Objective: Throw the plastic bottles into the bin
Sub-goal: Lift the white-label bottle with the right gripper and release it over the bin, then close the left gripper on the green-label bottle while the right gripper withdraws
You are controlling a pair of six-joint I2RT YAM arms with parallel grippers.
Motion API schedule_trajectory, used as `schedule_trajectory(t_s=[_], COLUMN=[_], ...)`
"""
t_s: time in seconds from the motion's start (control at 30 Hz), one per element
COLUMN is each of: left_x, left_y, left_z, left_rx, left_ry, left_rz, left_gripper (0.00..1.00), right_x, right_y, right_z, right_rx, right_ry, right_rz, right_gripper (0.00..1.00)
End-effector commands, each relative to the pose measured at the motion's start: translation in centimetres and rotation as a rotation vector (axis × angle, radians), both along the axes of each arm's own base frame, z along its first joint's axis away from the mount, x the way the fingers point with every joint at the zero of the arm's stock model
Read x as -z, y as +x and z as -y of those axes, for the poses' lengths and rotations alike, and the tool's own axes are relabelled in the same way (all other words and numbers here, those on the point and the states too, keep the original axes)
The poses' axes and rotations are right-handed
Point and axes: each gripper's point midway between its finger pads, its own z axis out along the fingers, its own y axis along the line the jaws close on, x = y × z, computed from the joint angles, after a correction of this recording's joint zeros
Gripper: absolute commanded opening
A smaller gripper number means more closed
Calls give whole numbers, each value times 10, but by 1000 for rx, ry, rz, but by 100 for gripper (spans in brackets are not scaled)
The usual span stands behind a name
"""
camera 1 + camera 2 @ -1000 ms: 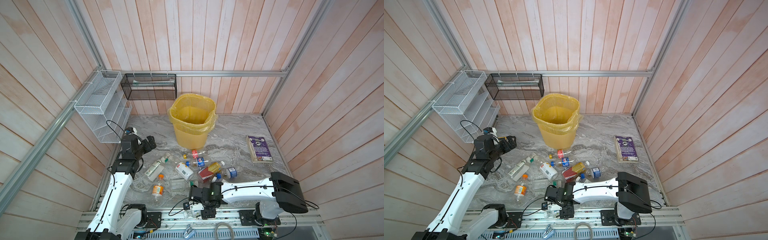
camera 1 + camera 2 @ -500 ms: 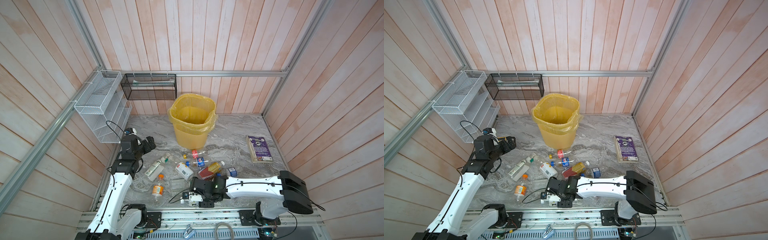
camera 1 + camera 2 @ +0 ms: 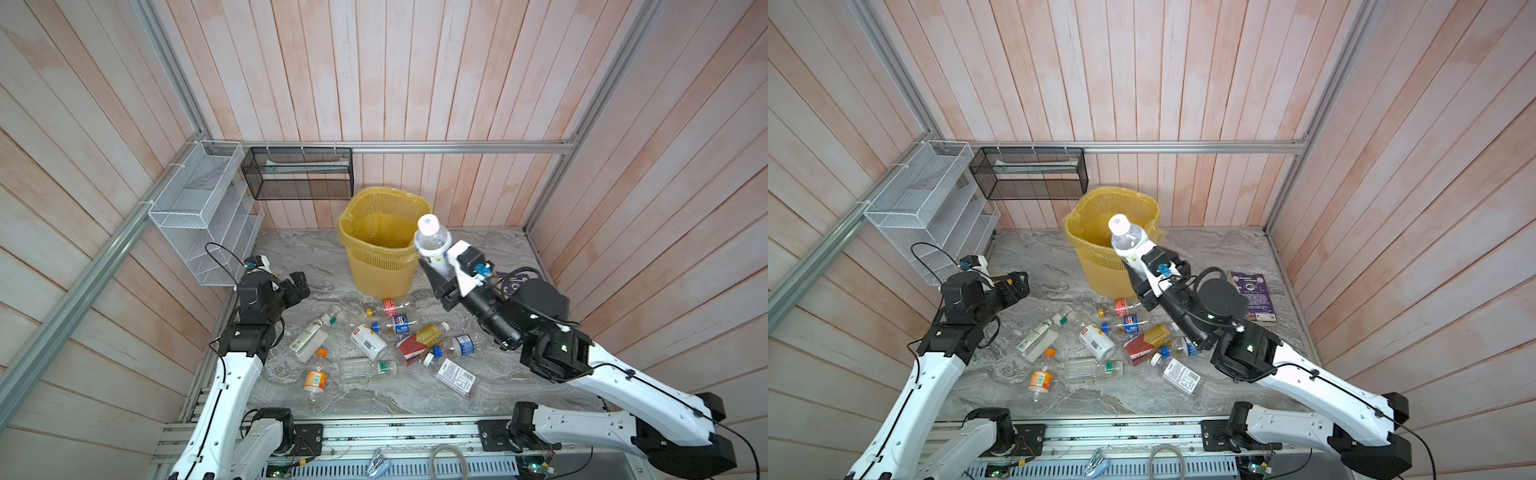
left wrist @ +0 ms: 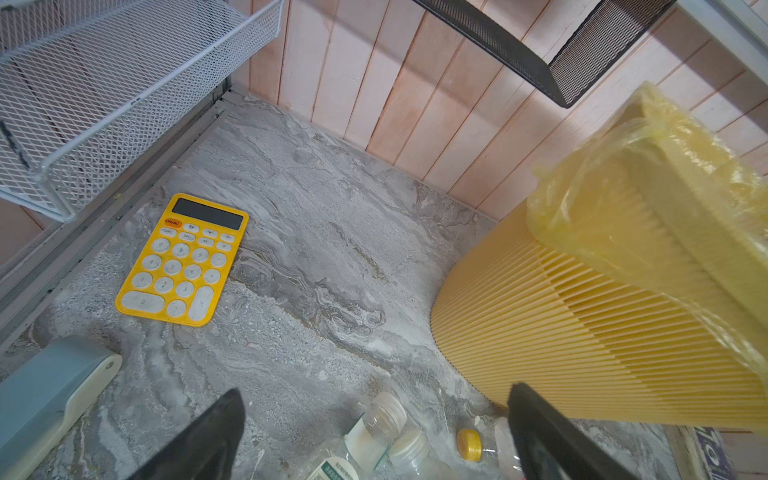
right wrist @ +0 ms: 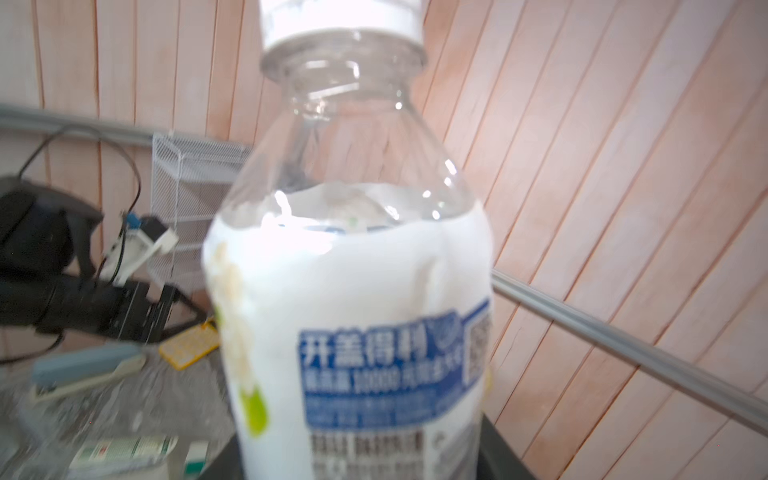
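- Grips a white-capped bottle (image 3: pixel 432 243) low on its body in the right hand (image 3: pixel 441 268), raised and tilted at the rim of the bin (image 3: pixel 376 266), on the side toward the bench's right edge. Over the opening or just outside it: cannot tell.
- Fills the right wrist view with that bottle: clear smooth shoulder, crinkled white label with blue print and a barcode, detail lost from above.
- Holds the left hand (image 3: pixel 298 286) spread wide and empty above the bench (image 3: pixel 374 399) near its left edge.
- Only in the wrist views: a yellow calculator (image 4: pixel 183 259) with pale rounded keys, flat toward the back left corner, and a blue-grey stapler (image 4: pixel 50 395) near it.
- Only from above in full: about ten loose bottles (image 3: pixel 368 343) on their sides across the middle toward the front edge, clear or white plastic, with green, orange, blue and yellow caps.
- Clearest in a top view: a purple book (image 3: pixel 1254 291) flat by the right edge.
- Close up in the left wrist view: fine vertical slats on the bin's tapered yellow wall, with a translucent bag folded over the rim. Stands near the middle of the back edge.
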Motion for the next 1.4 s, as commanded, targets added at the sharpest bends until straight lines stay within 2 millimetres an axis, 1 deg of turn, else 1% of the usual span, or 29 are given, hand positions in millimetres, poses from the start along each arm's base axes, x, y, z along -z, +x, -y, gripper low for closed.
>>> schedule_trajectory(t_s=[0.0,0.03,0.07,0.1,0.13,0.2,0.27,0.3,0.33,0.37,0.43,0.47,0.5,0.53,0.63,0.67,0.73,0.8,0.9,0.97,1.03,1.13,1.23,1.3,1.37], left_x=[-1,0,-1,0,0,1,1,3,4,5,7,7,7,6,2,0,0,-1,1,4,8,26,52,69,83], left_y=[0,0,1,1,1,1,2,2,2,2,2,2,2,1,-2,-2,-3,-4,-4,-5,-5,-5,-5,-7,-11], left_z=[-4,-3,-3,-2,-2,0,1,2,2,3,4,4,3,1,-2,-2,-2,-2,-2,-1,3,7,16,27,38], left_rx=[-18,-15,-12,-11,-7,-1,5,8,11,13,20,20,17,13,2,2,2,2,6,16,38,66,112,148,174], left_ry=[4,1,-1,-1,-3,-6,-10,-12,-14,-16,-16,-14,-8,0,19,23,25,25,29,34,37,45,52,73,103], left_rz=[20,20,21,19,18,15,11,6,0,-5,-14,-19,-26,-27,-20,-16,-16,-14,-20,-30,-44,-109,-208,-274,-329], left_gripper=[100,100,100,100,100,100,100,100,100,100,100,100,100,100,100,100,100,100,100,100,100,100,100,100,100], right_x=[-66,-73,-74,-84,-86,-80,-58,-43,-19,3,33,42,43,39,4,-7,-19,-22,-12,-3,14,47,91,123,150], right_y=[-6,-6,-2,0,8,35,80,105,135,162,197,208,214,217,213,209,201,196,193,194,197,199,199,198,194], right_z=[33,34,31,34,31,19,-3,-13,-30,-42,-59,-63,-66,-65,-48,-42,-33,-26,-19,-16,-10,3,23,38,54], right_rx=[78,84,92,98,98,87,63,51,29,30,42,63,75,93,145,150,150,159,170,180,201,219,243,258,278], right_ry=[206,222,223,246,253,245,198,178,127,84,-6,-43,-71,-80,-46,-30,-10,-1,-2,-6,-4,27,62,85,109], right_rz=[171,188,195,204,199,151,35,-39,-126,-217,-331,-369,-381,-381,-315,-295,-274,-270,-280,-297,-328,-389,-471,-544,-604], right_gripper=[47,47,48,48,48,48,48,48,49,51,56,61,73,80,91,94,95,95,95,95,94,94,95,95,95])
